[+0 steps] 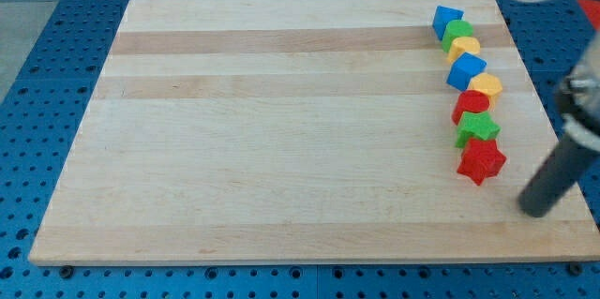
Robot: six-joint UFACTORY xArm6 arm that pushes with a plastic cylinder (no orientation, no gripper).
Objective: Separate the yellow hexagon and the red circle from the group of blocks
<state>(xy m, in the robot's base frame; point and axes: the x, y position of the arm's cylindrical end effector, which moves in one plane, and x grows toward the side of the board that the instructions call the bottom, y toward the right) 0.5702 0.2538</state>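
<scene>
Resting on the wooden board (281, 130), my fingerless tip (536, 210) sits right of the red star (481, 160).

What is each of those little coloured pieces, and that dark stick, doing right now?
blue triangle: top of the column.
green block: next down.
yellow block: third.
blue cube: fourth.
yellow hexagon: fifth.
red circle: sixth.
green star: seventh.
red star: bottom.
my tip: right of the red star, apart.
</scene>
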